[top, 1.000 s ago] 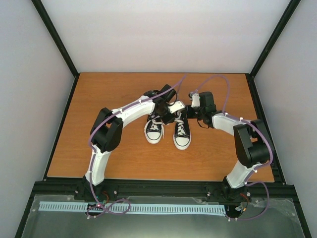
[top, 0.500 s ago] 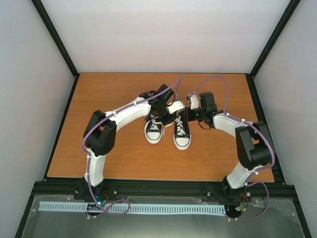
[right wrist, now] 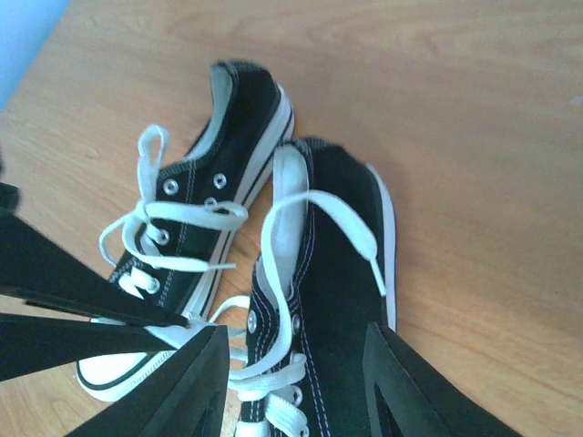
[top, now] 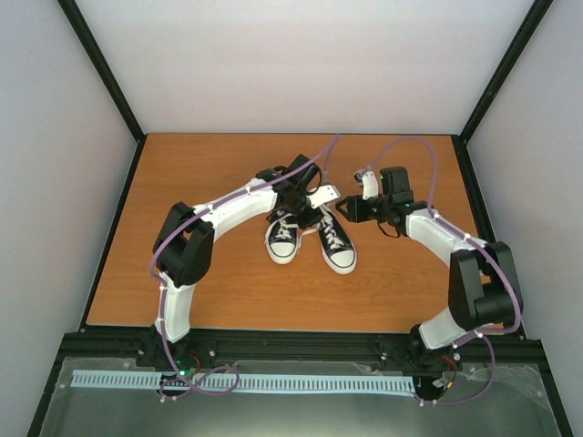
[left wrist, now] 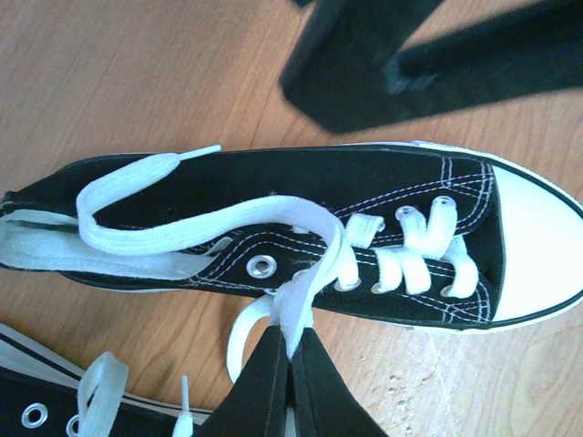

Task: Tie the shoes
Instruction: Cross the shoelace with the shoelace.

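— How many shoes are lying there?
— Two shoes [top: 283, 241], sitting side by side mid-table [top: 209, 291], toes pointing toward the arm bases.
— And beyond?
— Two grippers: the left gripper [left wrist: 291, 350] is pinching one white lace [left wrist: 314, 264]; the right gripper [right wrist: 296, 350] is hovering, jaws apart, gripping nothing.

The top external camera looks steeply down from high behind the arm bases and takes in the whole orange-brown wooden tabletop [top: 182, 273] from afar. The left wrist camera faces steeply down, close over one black canvas sneaker with white toe cap [left wrist: 282, 241]. The right wrist camera looks obliquely down between the fingers of the right gripper [right wrist: 293, 330] at both sneakers. All three views share the pair.
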Robot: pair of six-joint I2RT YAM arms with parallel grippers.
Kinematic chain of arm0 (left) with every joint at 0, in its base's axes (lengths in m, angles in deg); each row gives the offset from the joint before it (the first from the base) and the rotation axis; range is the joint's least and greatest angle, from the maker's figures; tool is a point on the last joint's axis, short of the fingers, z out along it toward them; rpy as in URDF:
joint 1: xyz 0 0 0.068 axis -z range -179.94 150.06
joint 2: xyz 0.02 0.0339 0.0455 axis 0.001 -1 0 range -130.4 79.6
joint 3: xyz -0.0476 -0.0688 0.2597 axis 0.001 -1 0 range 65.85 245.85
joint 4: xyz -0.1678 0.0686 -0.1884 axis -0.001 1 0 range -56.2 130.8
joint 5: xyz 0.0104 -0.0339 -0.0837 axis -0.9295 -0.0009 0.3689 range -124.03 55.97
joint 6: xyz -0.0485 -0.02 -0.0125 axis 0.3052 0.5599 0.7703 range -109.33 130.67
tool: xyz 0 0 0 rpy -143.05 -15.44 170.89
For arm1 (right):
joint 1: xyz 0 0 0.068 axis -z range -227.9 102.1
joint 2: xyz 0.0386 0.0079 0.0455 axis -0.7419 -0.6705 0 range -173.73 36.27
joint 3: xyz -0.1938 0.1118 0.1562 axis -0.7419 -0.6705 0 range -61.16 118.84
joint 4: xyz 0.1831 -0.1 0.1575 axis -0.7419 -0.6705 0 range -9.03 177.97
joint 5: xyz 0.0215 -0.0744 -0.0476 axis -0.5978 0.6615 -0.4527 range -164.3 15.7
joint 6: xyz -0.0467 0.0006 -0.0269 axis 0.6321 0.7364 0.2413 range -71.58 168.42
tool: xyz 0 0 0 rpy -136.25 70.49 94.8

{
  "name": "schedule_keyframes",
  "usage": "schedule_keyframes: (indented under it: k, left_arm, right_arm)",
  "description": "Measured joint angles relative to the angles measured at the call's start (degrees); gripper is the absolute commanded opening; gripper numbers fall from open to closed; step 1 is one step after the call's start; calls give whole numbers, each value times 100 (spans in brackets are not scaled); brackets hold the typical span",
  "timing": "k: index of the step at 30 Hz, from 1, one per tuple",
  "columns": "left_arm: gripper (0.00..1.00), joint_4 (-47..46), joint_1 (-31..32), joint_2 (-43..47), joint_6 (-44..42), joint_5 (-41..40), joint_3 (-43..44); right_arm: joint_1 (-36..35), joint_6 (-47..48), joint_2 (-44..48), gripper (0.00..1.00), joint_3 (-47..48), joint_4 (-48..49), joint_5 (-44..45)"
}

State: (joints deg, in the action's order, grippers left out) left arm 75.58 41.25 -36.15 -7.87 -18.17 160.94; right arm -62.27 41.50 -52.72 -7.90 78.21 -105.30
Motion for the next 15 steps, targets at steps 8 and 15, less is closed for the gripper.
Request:
schedule_keyframes:
  k: [8, 15]
  left_arm:
    - [3, -15, -98, -2, -44, -122, 17]
    - [4, 22, -186, -55, -81, -57, 120]
  right_arm:
    - [24, 173, 507, 47, -592, 485, -269]
    - [9, 173, 299, 47, -1034, 1408, -872]
